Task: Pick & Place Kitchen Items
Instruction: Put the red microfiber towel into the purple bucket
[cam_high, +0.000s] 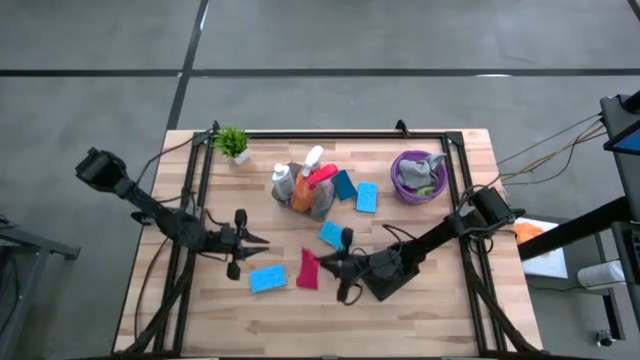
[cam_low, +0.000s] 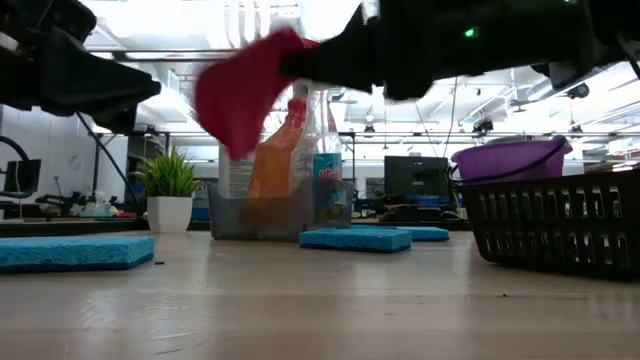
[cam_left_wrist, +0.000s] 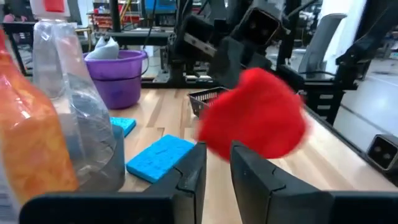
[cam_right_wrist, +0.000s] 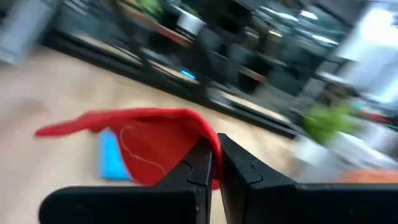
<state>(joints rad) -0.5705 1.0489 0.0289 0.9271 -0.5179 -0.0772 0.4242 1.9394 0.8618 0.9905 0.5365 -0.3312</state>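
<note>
**Right gripper holding red cloth off the table**

High view: right gripper (cam_high: 322, 264) is pinching the red cloth (cam_high: 308, 269) mid-table; left gripper (cam_high: 262, 241) is sitting slightly parted, holding nothing, just beside a blue sponge (cam_high: 267, 279); bare wood is showing along the near edge.
Low view: cloth is hanging clear above the table (cam_low: 320, 310); black basket (cam_low: 560, 225) is standing at the right.
Left wrist view: fingers (cam_left_wrist: 193, 177) are gapped narrowly, empty.
Right wrist view: fingers (cam_right_wrist: 200, 163) are clamping the cloth's edge.
</note>
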